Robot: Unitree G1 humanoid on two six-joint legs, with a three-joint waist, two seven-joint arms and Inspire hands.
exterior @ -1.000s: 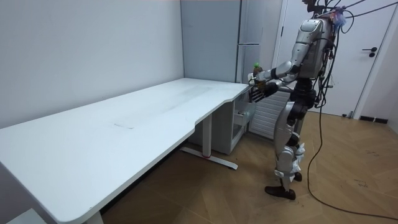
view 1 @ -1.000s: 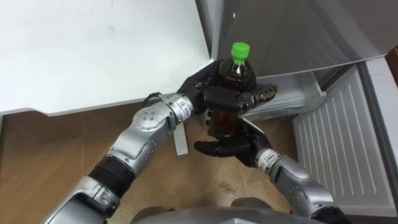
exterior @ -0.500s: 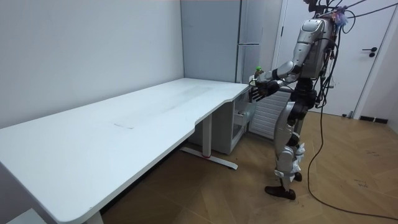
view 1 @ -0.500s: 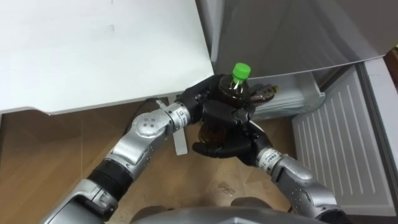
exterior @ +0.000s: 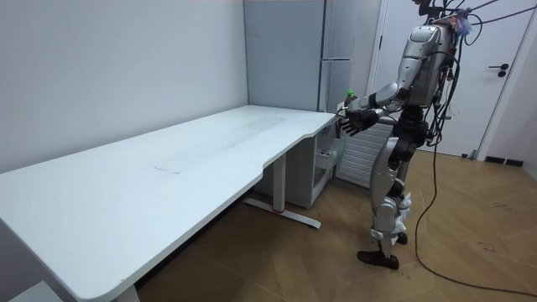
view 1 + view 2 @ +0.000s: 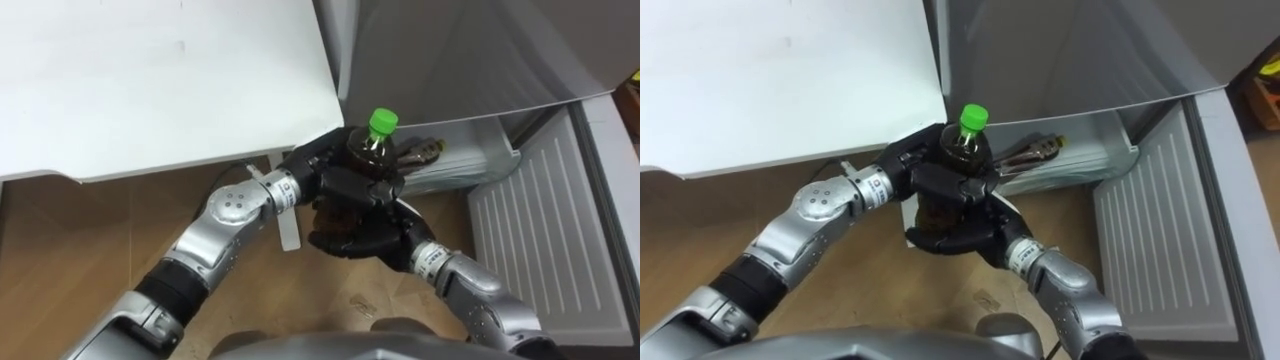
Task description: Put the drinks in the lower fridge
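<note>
Gripping is one-handed: green-capped plastic bottle of dark tea (image 6: 366,150) clasped by left hand (image 6: 340,183), right hand (image 6: 355,240) still open at its base, off the white desk's (image 6: 150,80) corner. Should be kept upright going into the grey fridge drawer (image 6: 470,160).

Glossy plastic bottle (image 6: 366,160), wood floor (image 6: 90,230)

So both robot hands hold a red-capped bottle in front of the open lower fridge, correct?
No: the cap is green, not red, as the left eye view shows. Also, only the left robot hand holds the bottle before the open lower fridge.
</note>
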